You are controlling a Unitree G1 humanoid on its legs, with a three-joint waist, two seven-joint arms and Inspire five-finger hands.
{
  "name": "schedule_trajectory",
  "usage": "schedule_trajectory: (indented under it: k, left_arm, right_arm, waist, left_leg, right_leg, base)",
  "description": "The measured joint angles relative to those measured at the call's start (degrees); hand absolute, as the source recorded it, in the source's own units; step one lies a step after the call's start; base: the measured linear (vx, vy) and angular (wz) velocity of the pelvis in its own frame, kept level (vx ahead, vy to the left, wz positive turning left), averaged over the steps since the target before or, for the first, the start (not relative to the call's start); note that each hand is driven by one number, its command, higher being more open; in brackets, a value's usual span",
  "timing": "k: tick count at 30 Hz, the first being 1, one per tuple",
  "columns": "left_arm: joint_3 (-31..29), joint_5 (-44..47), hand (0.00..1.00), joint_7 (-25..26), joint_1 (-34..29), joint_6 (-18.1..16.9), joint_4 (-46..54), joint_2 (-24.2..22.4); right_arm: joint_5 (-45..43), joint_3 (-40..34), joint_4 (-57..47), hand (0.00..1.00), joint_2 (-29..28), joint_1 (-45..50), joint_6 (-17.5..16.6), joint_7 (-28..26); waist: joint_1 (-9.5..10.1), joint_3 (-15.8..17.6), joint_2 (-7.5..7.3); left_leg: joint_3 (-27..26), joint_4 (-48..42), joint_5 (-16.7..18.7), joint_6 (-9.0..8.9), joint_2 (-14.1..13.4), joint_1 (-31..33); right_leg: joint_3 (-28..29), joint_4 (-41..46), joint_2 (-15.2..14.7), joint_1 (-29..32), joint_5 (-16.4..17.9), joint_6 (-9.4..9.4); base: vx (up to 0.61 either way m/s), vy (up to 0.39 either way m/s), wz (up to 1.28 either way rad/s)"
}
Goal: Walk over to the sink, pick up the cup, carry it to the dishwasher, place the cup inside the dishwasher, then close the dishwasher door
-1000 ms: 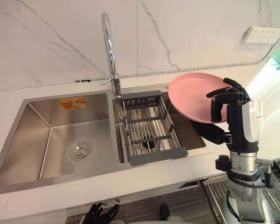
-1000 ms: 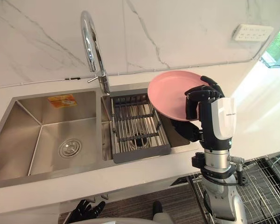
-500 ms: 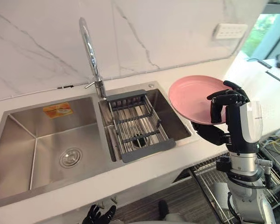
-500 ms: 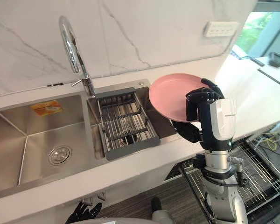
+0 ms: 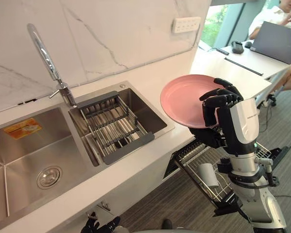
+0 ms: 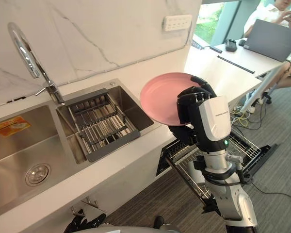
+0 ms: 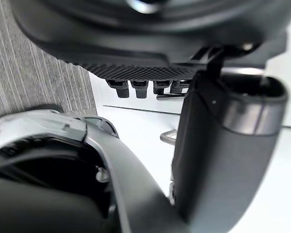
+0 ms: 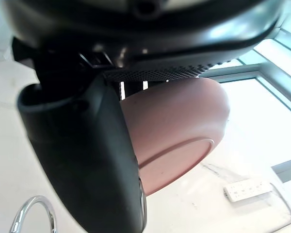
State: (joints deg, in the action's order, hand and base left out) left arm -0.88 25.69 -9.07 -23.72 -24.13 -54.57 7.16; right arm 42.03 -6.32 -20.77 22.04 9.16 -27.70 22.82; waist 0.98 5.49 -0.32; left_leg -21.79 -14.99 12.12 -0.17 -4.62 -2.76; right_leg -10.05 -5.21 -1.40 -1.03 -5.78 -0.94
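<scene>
Gripping not a cup but a pink plate [image 5: 182, 99], the right hand [image 5: 219, 103] has its fingers curled over the rim and its thumb underneath. The plate's round, shallow, plain matte pink, and the right wrist view shows a raised foot ring on its underside. It's up in the air, tilted a little, to the right of the sink [image 5: 19, 162] and over the counter's [image 5: 150, 155] front edge, with the pulled-out dishwasher rack [image 5: 196, 160] lower down.

Compared with a second ago, the whole view has swung right, so that's the camera, not the stuff moving. The sink, faucet [image 5: 43, 51] and grey drainer basket [image 5: 111, 128] now sit off to the left, and a desk with a laptop [image 5: 276, 46] and a seated person [image 5: 269, 17] have come into view. The grip on the plate looks the same.

The left hand [image 5: 99, 226] hangs low at the bottom edge; it's open and empty.
</scene>
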Motion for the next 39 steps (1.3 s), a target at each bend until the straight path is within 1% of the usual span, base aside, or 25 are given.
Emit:
schedule_trajectory:
  k: [2, 3, 6, 12, 16, 18, 19, 20, 22, 23, 25, 27, 28, 29, 30, 31, 33, 34, 35, 36, 37, 38, 39]
  left_arm:
    - [-0.07, 0.02, 1.0, 0.02, -0.55, -0.48, -0.21, -0.22]
    - [-0.2, 0.02, 1.0, 0.02, -0.62, -0.47, -0.41, -0.22]
    - [-0.48, -0.02, 1.0, -0.04, -0.62, -0.54, -1.17, -0.4]
    - [-1.05, -1.16, 1.0, -0.2, -0.1, -0.43, -2.17, -0.28]
    - [-1.04, -1.2, 1.0, -0.43, -0.43, -0.43, -2.11, -0.35]
    - [-1.04, -1.22, 1.0, -1.03, -0.46, -0.4, -2.02, -0.29]
    - [-1.03, -1.22, 1.0, -1.19, -0.46, -0.35, -2.01, -0.26]
    - [-1.03, -1.21, 1.0, -1.52, -0.47, -0.19, -1.96, -0.05]
    - [-1.02, -1.2, 1.0, -2.15, -0.6, 0.14, -1.9, 0.81]
    - [-0.96, -1.21, 1.0, -2.36, -0.62, 0.25, -1.8, 1.34]
    - [-0.92, -1.21, 1.0, -2.39, -0.85, 0.4, -0.62, 1.57]
    - [-0.91, -1.19, 1.0, -2.38, -0.38, 0.46, 1.17, 1.9]
    - [-0.86, -1.19, 1.0, -2.38, 0.15, 0.49, 1.9, 2.32]
    - [-0.68, -1.19, 1.0, -2.38, 0.45, 0.51, 2.57, 2.57]
    - [-0.48, -1.19, 1.0, -2.38, 0.65, 0.46, 3.12, 2.7]
    - [-0.25, -1.17, 1.0, -2.37, 0.98, 0.34, 3.3, 2.72]
    - [-0.16, -1.1, 1.0, -2.36, 1.39, 0.29, 4.39, 2.69]
    - [0.04, -1.08, 1.0, -2.36, 1.52, 0.31, 4.99, 2.73]
    - [0.09, -1.08, 1.0, -2.36, 1.67, 0.29, 5.26, 2.73]
    - [0.13, -1.06, 1.0, -2.36, 1.87, 0.21, 5.87, 2.71]
    - [0.12, -1.04, 1.0, -2.36, 1.84, 0.19, 6.26, 2.73]
    - [0.12, -1.03, 1.0, -2.36, 1.95, 0.09, 7.19, 2.77]
    - [0.13, -0.95, 1.0, -2.36, 2.1, -0.08, 8.04, 2.76]
  right_arm:
    - [0.03, -0.35, 0.01, 0.0, -0.96, 0.75, -0.07, -0.22]
    - [0.06, -0.49, 0.01, 0.0, -1.84, 1.03, -0.06, -0.5]
    - [0.1, -0.56, 0.01, 0.0, -2.34, 1.4, -0.11, -0.52]
    - [0.72, -1.62, 2.02, 0.0, -3.65, 2.85, 1.32, -0.52]
    - [0.92, -3.6, 5.81, 0.0, -3.63, 2.85, 3.86, -0.4]
    - [0.97, -4.25, 7.48, 0.0, -3.61, 2.85, 5.17, 0.11]
    - [0.98, -4.47, 8.05, 0.0, -3.6, 2.85, 5.41, 0.36]
    - [0.97, -4.67, 9.38, 0.0, -3.52, 2.7, 6.2, 1.15]
    - [1.23, -4.66, 11.64, 0.0, -3.38, 2.41, 7.29, 1.97]
    - [1.67, -4.66, 12.84, 0.0, -2.98, 1.93, 7.8, 2.66]
    - [2.18, -4.65, 13.53, 0.0, -2.3, 1.1, 8.8, 3.82]
    - [2.16, -4.75, 13.6, 0.0, -1.68, -0.62, 9.72, 5.85]
    - [2.15, -4.87, 13.78, 0.0, -1.52, -1.59, 10.5, 7.04]
    - [2.15, -4.91, 14.21, 0.0, -1.43, -2.46, 11.0, 7.72]
    - [2.14, -4.93, 15.03, 0.0, -1.32, -3.24, 11.42, 8.41]
    - [2.13, -4.95, 16.12, 0.0, -1.21, -4.01, 12.29, 8.98]
    - [2.11, -5.41, 17.2, 0.0, -0.89, -4.5, 13.31, 9.71]
    - [2.09, -5.88, 18.16, 0.0, -0.64, -4.66, 13.87, 10.21]
    - [2.05, -6.16, 18.53, 0.0, -0.48, -4.87, 14.19, 10.3]
    - [2.02, -6.89, 19.37, 0.0, -0.32, -5.52, 14.45, 10.56]
    - [1.97, -6.99, 20.06, 0.0, -0.19, -5.98, 14.68, 10.9]
    - [1.87, -7.32, 21.03, 0.0, 0.35, -7.05, 15.27, 11.27]
    - [1.69, -7.36, 22.03, 0.0, 1.0, -8.23, 15.61, 11.71]
  waist:
    - [-0.22, 0.09, -0.02]
    - [-0.26, 0.1, -0.04]
    - [-0.31, 0.16, -0.04]
    - [-1.01, 0.38, 0.02]
    - [-0.98, 0.32, 0.53]
    - [-1.03, 0.4, 1.32]
    - [-1.03, 0.52, 1.27]
    - [-1.02, 0.58, 1.73]
    - [-0.89, 0.89, 1.72]
    - [-0.81, 1.27, 2.06]
    - [-0.53, 1.81, 2.15]
    - [-0.66, 3.81, 2.27]
    - [-0.69, 4.93, 2.57]
    - [-0.75, 6.03, 2.09]
    - [-0.82, 6.36, 2.51]
    - [-0.82, 7.18, 2.06]
    - [-0.88, 8.16, 2.74]
    - [-0.86, 8.69, 2.29]
    - [-0.87, 8.88, 2.81]
    - [-0.86, 9.8, 2.89]
    - [-0.94, 10.08, 2.62]
    - [-0.97, 10.83, 3.07]
    - [-0.98, 12.08, 3.02]
  left_leg:
    - [2.58, 1.4, -0.27, 0.45, 1.51, -0.47]
    - [2.16, 2.17, -0.38, 0.64, 1.94, -1.11]
    - [0.77, 3.92, -0.24, 0.39, 2.6, -2.56]
    - [0.67, 5.7, -0.24, 0.35, 3.74, -3.24]
    - [0.68, 5.62, -0.25, 0.34, 3.67, -2.73]
    - [0.57, 5.13, -0.25, 0.35, 3.58, -1.34]
    - [0.54, 4.97, -0.24, 0.37, 3.53, -1.0]
    - [0.53, 4.33, -0.21, 0.4, 3.37, -0.53]
    - [0.6, 3.1, -0.06, 0.66, 2.92, 0.23]
    - [0.59, 1.97, 0.62, 0.59, 2.45, 0.73]
    - [0.94, -0.59, 1.52, 0.89, 1.94, 2.88]
    - [0.84, -3.22, 2.36, 1.22, 1.37, 5.43]
    - [0.86, -4.31, 2.62, 1.29, 1.01, 6.54]
    - [0.89, -5.11, 3.15, 1.24, 0.73, 7.34]
    - [0.98, -5.75, 3.67, 1.08, 0.64, 8.17]
    - [1.16, -6.33, 4.01, 1.2, 0.39, 8.87]
    - [1.54, -6.95, 4.14, 1.32, 0.35, 9.48]
    - [1.79, -7.47, 4.15, 1.31, 0.37, 10.46]
    - [1.85, -7.67, 4.14, 1.3, 0.39, 10.71]
    - [1.92, -8.3, 4.15, 1.33, 0.34, 11.29]
    - [1.94, -8.64, 4.18, 1.37, 0.31, 11.91]
    - [1.95, -9.34, 4.28, 1.48, 0.19, 12.79]
    - [1.97, -10.18, 4.56, 1.59, 0.08, 13.55]
  right_leg:
    - [1.52, 0.0, -0.29, 0.58, -0.8, -0.15]
    - [2.38, -0.01, -0.51, 0.81, -1.26, -0.35]
    - [3.75, -0.01, -0.72, 0.48, -1.89, -0.62]
    - [5.59, 0.0, -0.66, 1.12, -2.09, -0.65]
    - [6.15, 0.03, -0.28, 1.89, -2.28, -0.69]
    - [6.76, 0.27, -0.04, 3.36, -2.42, -0.73]
    - [6.84, 0.28, 0.02, 3.7, -2.45, -0.74]
    - [6.98, 0.32, 0.17, 4.04, -2.73, -0.76]
    - [7.17, 0.36, 0.52, 4.39, -3.18, -0.91]
    - [7.51, 0.78, 0.89, 4.77, -3.11, -0.86]
    - [8.33, 2.37, 1.19, 7.01, -2.77, -0.37]
    - [8.5, 4.13, 1.48, 9.49, -2.06, 0.18]
    - [8.4, 4.95, 1.49, 10.66, -1.74, 0.18]
    - [8.26, 5.74, 1.54, 11.52, -1.52, 0.29]
    - [7.93, 6.54, 1.64, 12.31, -1.25, 0.51]
    - [7.39, 7.41, 1.58, 13.03, -0.94, 0.8]
    - [6.44, 8.85, 1.23, 13.81, -0.55, 1.13]
    - [6.21, 10.16, 1.07, 15.09, -0.27, 1.38]
    - [6.14, 10.79, 0.98, 15.56, -0.13, 1.49]
    - [6.07, 11.97, 0.89, 16.41, 0.37, 1.37]
    - [6.05, 12.62, 0.84, 17.28, 0.63, 1.34]
    - [6.02, 13.85, 0.77, 18.31, 1.1, 1.32]
    - [5.98, 15.04, 0.71, 19.39, 1.55, 1.41]
  base:
    - [-0.03, 0.07, -0.5]
    - [-0.07, 0.105, -0.36]
    - [-0.07, 0.068, -0.27]
    - [-0.04, 0.028, -0.12]
    - [0.02, 0.014, -0.07]
    - [0.04, 0.014, -0.14]
    - [0.06, 0.012, -0.1]
    - [0.04, 0.005, -0.07]
    - [0.03, 0.0, -0.09]
    - [-0.01, 0.004, -0.18]
    - [-0.02, 0.014, -0.25]
    - [-0.09, -0.017, -0.17]
    - [-0.13, -0.039, -0.05]
    - [-0.13, -0.044, 0.01]
    - [-0.11, -0.05, 0.02]
    - [-0.09, -0.042, 0.02]
    - [-0.05, -0.016, 0.08]
    - [-0.05, -0.002, 0.11]
    - [-0.03, 0.001, 0.07]
    - [0.0, 0.0, 0.0]
    - [0.0, 0.0, 0.0]
    - [-0.04, -0.009, 0.01]
    - [-0.03, -0.009, 0.0]
